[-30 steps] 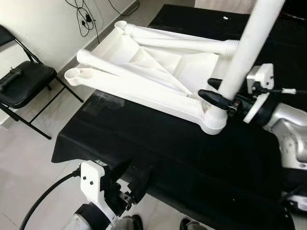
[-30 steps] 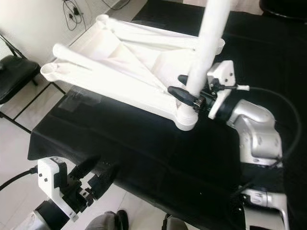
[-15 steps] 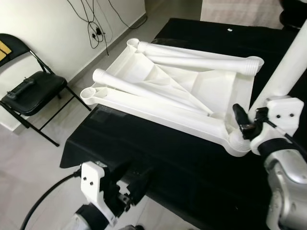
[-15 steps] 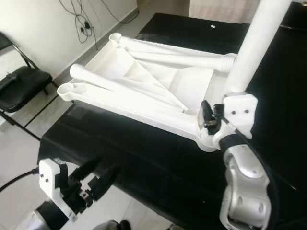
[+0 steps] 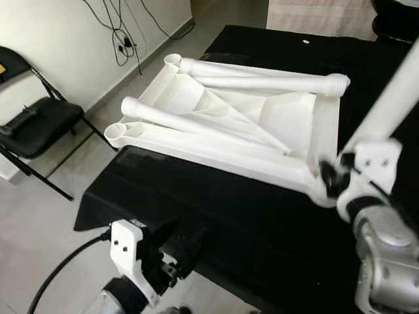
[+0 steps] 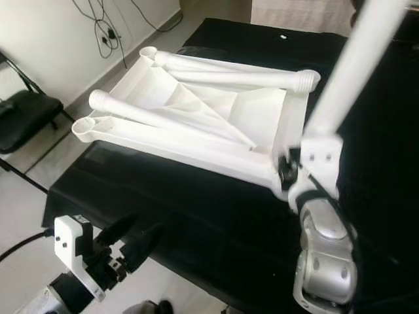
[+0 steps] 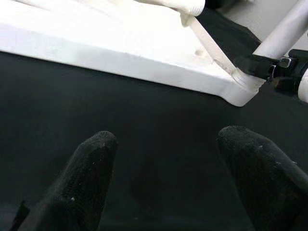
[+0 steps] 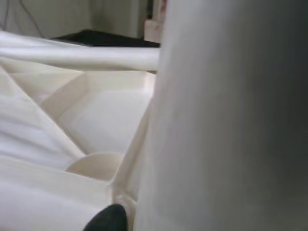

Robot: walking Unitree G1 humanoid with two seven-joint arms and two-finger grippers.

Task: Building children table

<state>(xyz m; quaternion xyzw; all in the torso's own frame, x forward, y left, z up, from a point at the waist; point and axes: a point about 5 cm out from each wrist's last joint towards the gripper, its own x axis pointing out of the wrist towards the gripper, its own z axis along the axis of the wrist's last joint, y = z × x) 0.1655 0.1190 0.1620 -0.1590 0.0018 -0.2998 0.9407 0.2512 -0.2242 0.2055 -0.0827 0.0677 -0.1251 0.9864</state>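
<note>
A white plastic tabletop (image 5: 281,121) lies upside down on the black-covered table (image 5: 216,196). Loose white legs (image 5: 262,84) rest across its underside, one of them nearer the left socket (image 5: 190,123). At the near right corner a white leg (image 5: 393,98) stands upright in the corner socket. My right gripper (image 5: 332,178) is shut on that leg just above the socket; in the right wrist view the leg (image 8: 231,120) looms close beside one fingertip (image 8: 108,219). My left gripper (image 5: 180,239) hangs open above the table's front edge, its fingers (image 7: 89,178) spread over the cloth.
A black folding chair (image 5: 33,124) stands on the floor at the left by the wall, with cables (image 5: 121,33) hanging behind it. A small white bit (image 5: 306,42) lies on the cloth beyond the tabletop.
The view has shifted. My right arm has swung from the right side of the corner to its near side, still shut on the upright leg. The left gripper has stayed put.
</note>
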